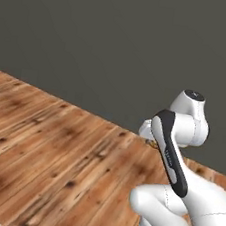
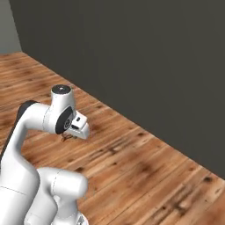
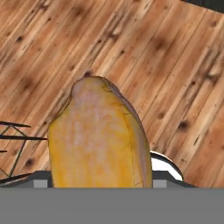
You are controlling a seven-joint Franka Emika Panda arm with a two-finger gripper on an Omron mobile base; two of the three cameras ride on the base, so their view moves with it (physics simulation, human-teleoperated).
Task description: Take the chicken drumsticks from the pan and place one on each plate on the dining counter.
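Claw (image 2: pixel 66 137) holds one chicken drumstick (image 3: pixel 99 138) between its jaws, carried above wooden floor (image 1: pixel 55 148). Likely light, firm, greasy-skinned; a grip across the thick middle looks safest.

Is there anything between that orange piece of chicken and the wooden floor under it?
Nothing shows there. In the hand view the chicken drumstick hangs above bare wooden floor.
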